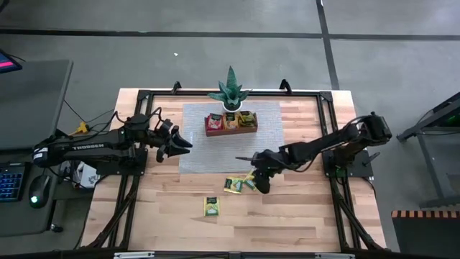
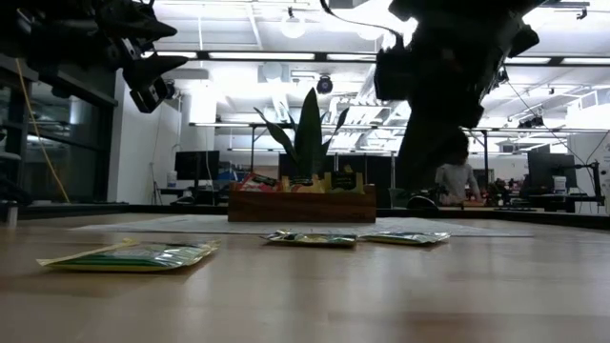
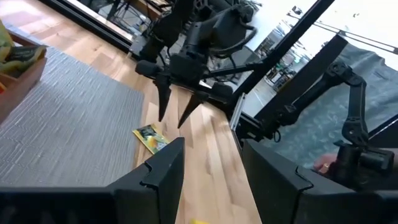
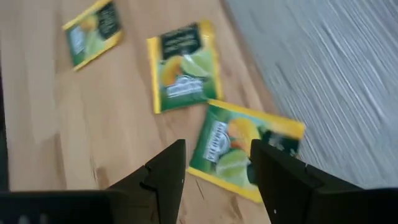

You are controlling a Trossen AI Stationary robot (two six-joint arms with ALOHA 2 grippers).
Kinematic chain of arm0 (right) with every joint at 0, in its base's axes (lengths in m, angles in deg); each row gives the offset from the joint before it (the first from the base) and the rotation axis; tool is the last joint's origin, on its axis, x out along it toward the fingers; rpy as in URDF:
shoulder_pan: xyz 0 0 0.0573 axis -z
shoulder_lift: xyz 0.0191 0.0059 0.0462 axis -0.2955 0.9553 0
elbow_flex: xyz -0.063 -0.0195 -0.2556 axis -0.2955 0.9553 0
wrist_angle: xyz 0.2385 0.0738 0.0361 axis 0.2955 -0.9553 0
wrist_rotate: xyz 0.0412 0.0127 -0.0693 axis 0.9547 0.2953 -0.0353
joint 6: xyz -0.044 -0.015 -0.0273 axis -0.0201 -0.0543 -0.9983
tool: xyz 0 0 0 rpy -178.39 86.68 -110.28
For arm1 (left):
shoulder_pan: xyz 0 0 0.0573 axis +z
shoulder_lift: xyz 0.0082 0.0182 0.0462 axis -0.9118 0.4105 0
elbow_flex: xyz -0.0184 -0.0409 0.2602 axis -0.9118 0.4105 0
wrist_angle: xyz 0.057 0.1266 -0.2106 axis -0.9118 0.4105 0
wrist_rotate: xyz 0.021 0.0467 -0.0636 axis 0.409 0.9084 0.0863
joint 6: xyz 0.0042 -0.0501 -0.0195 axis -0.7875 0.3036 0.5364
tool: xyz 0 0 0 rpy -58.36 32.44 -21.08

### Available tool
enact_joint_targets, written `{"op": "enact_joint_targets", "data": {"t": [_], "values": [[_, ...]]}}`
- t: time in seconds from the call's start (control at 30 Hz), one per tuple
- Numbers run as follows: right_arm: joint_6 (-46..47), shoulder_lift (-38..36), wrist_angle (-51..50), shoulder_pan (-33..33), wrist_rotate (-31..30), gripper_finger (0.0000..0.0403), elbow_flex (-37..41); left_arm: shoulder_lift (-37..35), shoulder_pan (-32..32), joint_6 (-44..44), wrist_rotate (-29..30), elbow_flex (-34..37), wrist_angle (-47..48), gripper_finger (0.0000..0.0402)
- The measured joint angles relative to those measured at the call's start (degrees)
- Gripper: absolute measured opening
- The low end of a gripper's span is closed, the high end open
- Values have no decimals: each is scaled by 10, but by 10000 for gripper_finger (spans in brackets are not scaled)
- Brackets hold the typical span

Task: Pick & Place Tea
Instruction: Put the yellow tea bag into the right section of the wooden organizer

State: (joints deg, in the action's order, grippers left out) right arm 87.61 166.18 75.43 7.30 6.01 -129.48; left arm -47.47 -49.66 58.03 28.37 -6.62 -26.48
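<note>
Right wrist view looks down past two dark, blunt, matte fingers [image 4: 165, 171] standing spread with a tea packet and wood showing in the gap. Just ahead of the jaws: this flat square tea packet [image 4: 239, 149], glossy green and yellow with a small printed label, lying tilted, one corner reaching the edge of a grey ribbed mat [image 4: 336, 81]. Beyond it, a second packet [image 4: 183, 67] of the same kind; farther off to one side, a third [image 4: 93, 31]. All flat on pale, straight-grained plank wood, none pinched.

High view: right gripper [image 1: 260, 180] low over the table [image 1: 302, 216], at the cluster of two packets [image 1: 239, 184] just off the mat's near edge. Third packet [image 1: 211, 206] alone, well apart toward the table's front. Left gripper [image 1: 181, 144] hovering at the mat's left edge, pointed black fingers parted, nothing between them, far from any loose packet. On the mat's far side, a long brown wooden tray [image 1: 231, 130] with red and orange packets standing in its compartments; touching or just behind it, a small spiky green plant [image 1: 230, 92] in a white pot.

Low view: packets thin and slightly curled, foil catching light; tray blocky and dark.
</note>
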Motion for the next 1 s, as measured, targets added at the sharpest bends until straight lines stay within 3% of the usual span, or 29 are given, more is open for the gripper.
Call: {"op": "enact_joint_targets", "data": {"t": [0.2,0.43,1.0], "values": [[-220,0,-9,-14,-16,177,0,0,0,-5,0,0,1,163],[-368,13,-109,-13,-60,177,0,0,0,-3,-3,0,24,163],[-461,48,-73,4,-41,177,9,0,0,38,57,0,26,163]]}}
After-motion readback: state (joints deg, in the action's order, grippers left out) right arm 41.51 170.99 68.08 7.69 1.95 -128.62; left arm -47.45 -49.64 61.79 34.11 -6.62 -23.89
